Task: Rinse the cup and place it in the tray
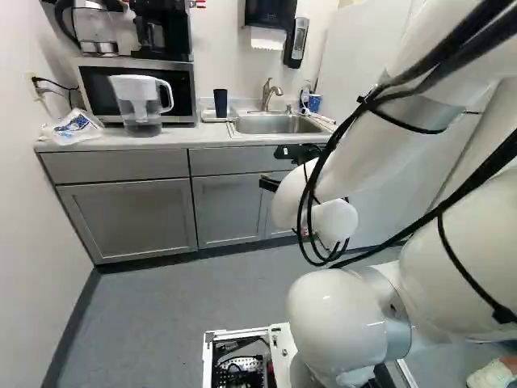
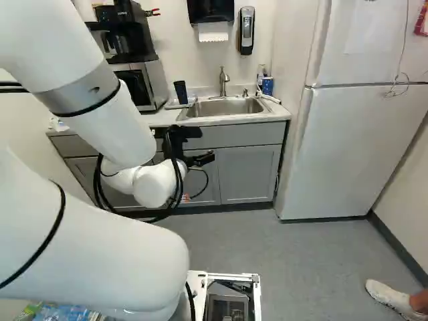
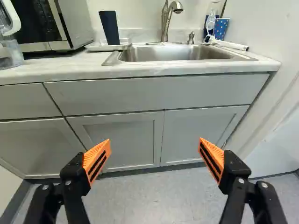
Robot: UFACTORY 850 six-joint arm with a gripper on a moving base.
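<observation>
Dark cup (image 3: pixel 110 28) is standing in the white tray (image 3: pixel 98 47), at nine o'clock from the sink (image 3: pixel 168 54). A blue dotted cup (image 3: pixel 221 29) is standing at two o'clock from the sink. The gripper (image 2: pixel 198 159) is hanging at six o'clock from it, its fingers standing wide apart. The left base view is showing the whole pitcher (image 1: pixel 139 105), at nine o'clock from the dark cup; the wrist view is catching only part. The right base view is revealing the refrigerator's (image 2: pixel 354 147) front, at three o'clock from the sink.

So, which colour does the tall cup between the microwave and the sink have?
The tall cup is dark navy blue; it shows best in the wrist view.
</observation>
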